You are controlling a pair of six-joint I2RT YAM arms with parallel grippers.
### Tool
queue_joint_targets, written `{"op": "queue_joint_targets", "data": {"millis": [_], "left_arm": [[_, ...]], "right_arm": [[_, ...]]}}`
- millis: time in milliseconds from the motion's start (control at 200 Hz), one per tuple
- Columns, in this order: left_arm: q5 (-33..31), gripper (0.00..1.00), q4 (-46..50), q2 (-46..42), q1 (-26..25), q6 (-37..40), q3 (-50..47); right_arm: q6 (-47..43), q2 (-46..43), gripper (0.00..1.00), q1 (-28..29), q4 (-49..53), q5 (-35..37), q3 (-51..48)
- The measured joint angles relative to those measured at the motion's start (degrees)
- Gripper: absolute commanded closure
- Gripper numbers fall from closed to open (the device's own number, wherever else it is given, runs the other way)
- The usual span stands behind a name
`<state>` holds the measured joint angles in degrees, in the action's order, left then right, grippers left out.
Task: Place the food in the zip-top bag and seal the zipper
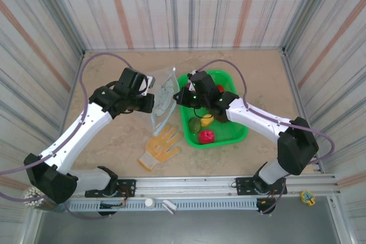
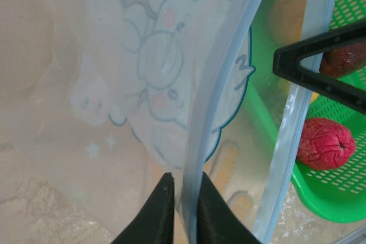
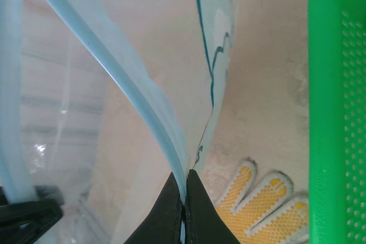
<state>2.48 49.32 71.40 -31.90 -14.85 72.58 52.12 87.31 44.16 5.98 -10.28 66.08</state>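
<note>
While both grippers (image 2: 184, 180) (image 3: 185, 176) pinch its zipper (image 2: 220, 84), the zip-top bag (image 1: 163, 98) hangs between.

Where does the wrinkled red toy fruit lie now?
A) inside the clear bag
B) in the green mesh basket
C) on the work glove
B: the red toy fruit rests on the floor of the green mesh basket, outside the zip-top bag.

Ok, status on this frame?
Left gripper shut on zipper; right gripper too. Bag held open. Food in green basket. Glove lies nearby, not blocking.
</note>
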Motion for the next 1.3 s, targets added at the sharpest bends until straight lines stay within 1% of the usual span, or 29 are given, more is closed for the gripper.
{"op": "queue_joint_targets", "data": {"millis": [55, 185, 265, 326, 391, 506, 591, 651, 751, 847, 892, 977, 1037, 1127, 1187, 1302], "left_arm": [[0.02, 1.00, -0.59, -0.37, 0.02, -0.07, -0.46], [-0.07, 1.00, -1.77, -1.11, 0.02, 0.00, -1.09], [-0.83, 1.00, -1.42, -1.22, 0.07, 0.00, -0.79], [-2.16, 1.00, 0.09, -1.14, 0.07, 0.00, 0.59], [-3.65, 1.00, 2.86, -0.66, 0.07, 0.04, 3.91], [-7.21, 1.00, 9.73, 1.73, -0.26, 0.72, 13.90], [-10.62, 1.00, 14.03, 2.84, -2.14, 1.38, 19.26], [-12.13, 1.00, 16.81, 3.21, -3.85, 1.57, 21.46], [-13.07, 1.00, 20.20, 3.72, -5.70, 1.53, 23.67], [-13.05, 1.00, 21.66, 3.82, -5.90, 0.83, 24.02], [-12.79, 1.00, 22.23, 4.04, -5.88, -0.35, 24.02], [-10.97, 1.00, 22.60, 4.66, -5.66, -2.89, 23.78], [-9.33, 1.00, 22.43, 4.87, -5.27, -5.35, 22.75], [-7.52, 1.00, 22.45, 4.90, -3.41, -9.70, 20.65], [-4.85, 1.00, 21.94, 4.79, -0.72, -12.07, 19.37], [2.64, 1.00, 18.86, 3.72, 6.19, -16.39, 14.91]], "right_arm": [[0.46, -0.61, 1.00, -0.07, -0.72, -0.04, 0.00], [1.29, -1.16, 1.00, -0.35, -1.66, -0.20, 0.00], [1.01, -1.14, 1.00, -0.70, 0.24, 0.24, 0.17], [-0.20, -1.09, 0.92, -1.09, 3.23, 1.36, 0.98], [-2.29, -0.87, 0.87, -1.46, 7.43, 3.15, 2.69], [-7.91, 0.04, 0.85, -1.84, 14.05, 6.47, 6.75], [-12.09, 1.11, 0.83, -1.88, 18.34, 8.57, 10.10], [-14.21, 1.60, 0.82, -1.88, 20.44, 9.46, 11.82], [-16.85, 2.21, 0.74, -1.86, 22.82, 10.27, 13.70], [-18.88, 3.04, 0.66, -1.68, 24.00, 9.70, 14.95], [-19.67, 3.28, 0.60, -1.60, 24.06, 8.66, 15.10], [-21.14, 3.37, 0.45, -1.03, 24.02, 6.45, 15.10], [-21.64, 3.37, 0.41, -0.63, 23.74, 4.48, 15.10], [-22.14, 3.26, 0.30, 0.24, 23.56, 2.95, 15.08], [-22.86, 2.54, 0.29, 1.07, 23.17, 2.99, 14.73], [-23.08, -0.61, 0.27, 1.86, 23.23, 2.97, 13.84]]}}
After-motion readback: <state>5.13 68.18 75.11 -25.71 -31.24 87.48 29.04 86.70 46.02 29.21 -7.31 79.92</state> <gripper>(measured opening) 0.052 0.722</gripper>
